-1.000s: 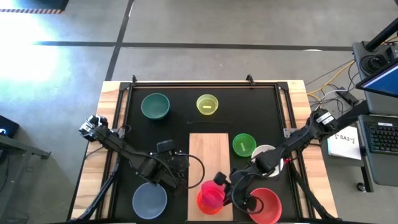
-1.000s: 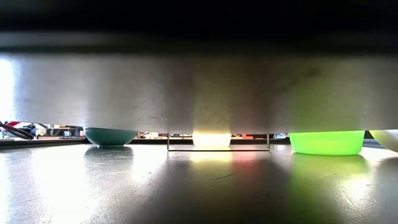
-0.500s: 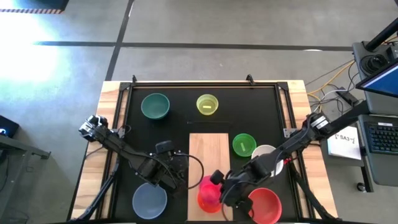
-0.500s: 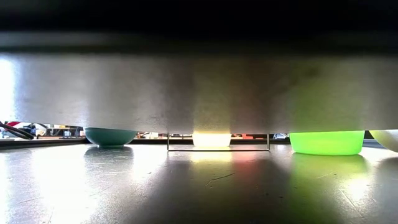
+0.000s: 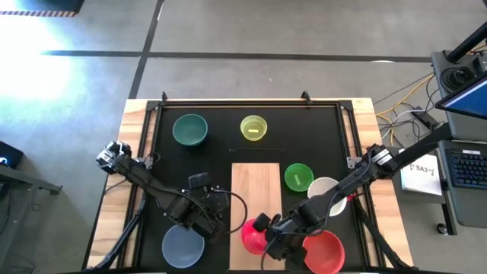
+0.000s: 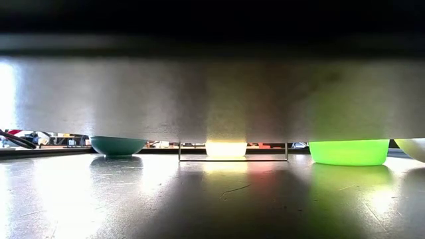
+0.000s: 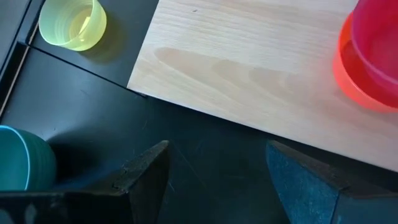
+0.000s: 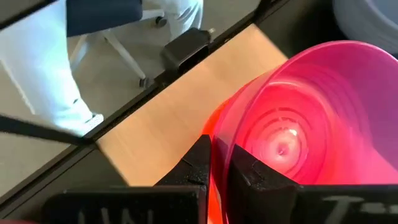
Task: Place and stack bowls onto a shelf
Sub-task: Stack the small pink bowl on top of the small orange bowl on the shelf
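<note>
The right gripper [image 5: 268,234] is positioned over the near end of the shelf [image 5: 256,190]. Its 2 fingers [image 8: 200,163] are pressed together on the rim of the magenta bowl [image 5: 253,231], pinching the wall between them. The magenta bowl sits nested in the orange-red bowl [image 7: 349,79], whose rim shows beneath it, and this stack rests on the shelf directly at the right gripper's fingertips.

The large red bowl [image 5: 326,253] lies on the black tabletop [image 5: 213,156] just beside the right gripper, on its outer side. The white bowl [image 5: 323,188] lies near the right arm's forearm, and the bright green bowl [image 5: 297,176] lies just beyond the white bowl, beside the shelf's right edge.

The left gripper [image 5: 221,207] rests low over the tabletop just off the shelf's left edge, with its fingers [image 7: 144,169] spread wide and nothing between them. The grey-blue bowl [image 5: 183,245] lies near the left gripper, on the side toward the table's near edge. Past the left gripper's fingertips, the shelf lies across the view, with the yellow bowl [image 7: 73,23] beyond its far corner. The teal bowl [image 5: 189,129] lies well apart from both grippers, at the far left of the tabletop.

In the low view, the teal, yellow and bright green bowls stand in 1 row across the far tabletop.
</note>
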